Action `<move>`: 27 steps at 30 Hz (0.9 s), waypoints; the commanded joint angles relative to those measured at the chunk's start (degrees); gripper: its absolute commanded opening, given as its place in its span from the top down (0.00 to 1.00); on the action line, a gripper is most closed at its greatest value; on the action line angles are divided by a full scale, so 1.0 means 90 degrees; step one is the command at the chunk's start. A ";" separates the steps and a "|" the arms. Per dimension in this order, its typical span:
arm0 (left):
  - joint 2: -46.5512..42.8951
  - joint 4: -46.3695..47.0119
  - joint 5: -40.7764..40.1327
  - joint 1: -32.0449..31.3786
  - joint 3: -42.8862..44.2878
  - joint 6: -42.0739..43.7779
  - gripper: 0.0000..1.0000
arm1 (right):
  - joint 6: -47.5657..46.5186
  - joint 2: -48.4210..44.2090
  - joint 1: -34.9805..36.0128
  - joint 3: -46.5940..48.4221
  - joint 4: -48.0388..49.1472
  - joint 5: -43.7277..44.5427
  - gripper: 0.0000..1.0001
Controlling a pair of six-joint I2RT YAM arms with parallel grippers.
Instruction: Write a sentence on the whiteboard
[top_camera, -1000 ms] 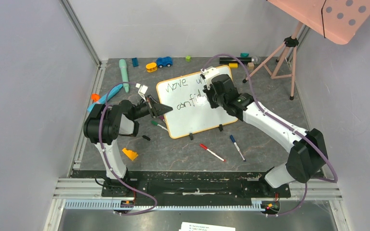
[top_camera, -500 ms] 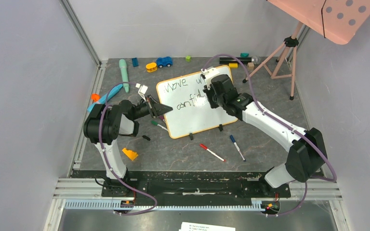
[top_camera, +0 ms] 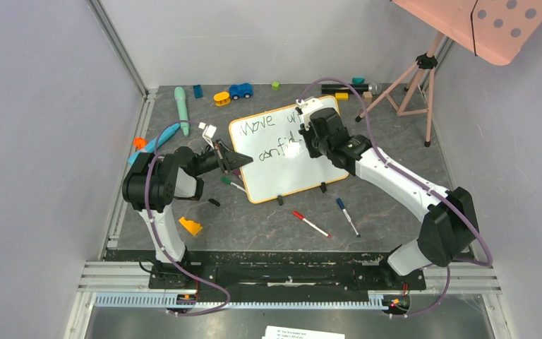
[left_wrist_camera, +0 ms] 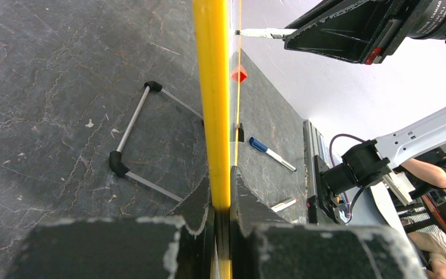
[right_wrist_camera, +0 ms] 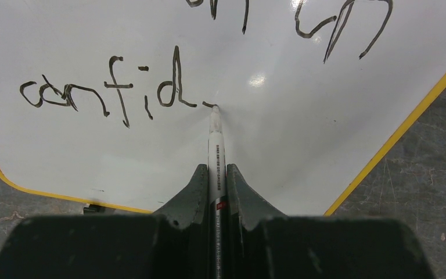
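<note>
The whiteboard (top_camera: pixel 286 176) has its edge pinched between the closed jaws of the left gripper (left_wrist_camera: pixel 220 185). The sentence (right_wrist_camera: pixel 107 93) reaches "confid", so it looks unfinished. The right gripper (right_wrist_camera: pixel 215 171) clamps a marker (right_wrist_camera: pixel 215 145) whose tip touches the board just ahead of its jaws.

The dark mottled surface (top_camera: pixel 254 229) carries the whiteboard (top_camera: pixel 289 176) at its middle, a red marker (top_camera: pixel 311 224) and a blue marker (top_camera: pixel 347 216) nearer, an orange wedge (top_camera: pixel 190 226) near left, a blue toy car (top_camera: pixel 240 90) far
</note>
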 commanded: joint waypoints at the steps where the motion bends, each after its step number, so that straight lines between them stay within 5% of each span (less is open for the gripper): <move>1: 0.0131 0.0328 -0.0293 0.0026 0.0019 0.1169 0.98 | -0.0026 0.0195 -0.0122 0.0367 0.0122 0.0199 1.00; 27: 0.0130 0.0328 -0.0287 0.0024 0.0024 0.1184 0.98 | 0.0053 -0.0055 -0.0127 -0.0152 0.0275 -0.0448 1.00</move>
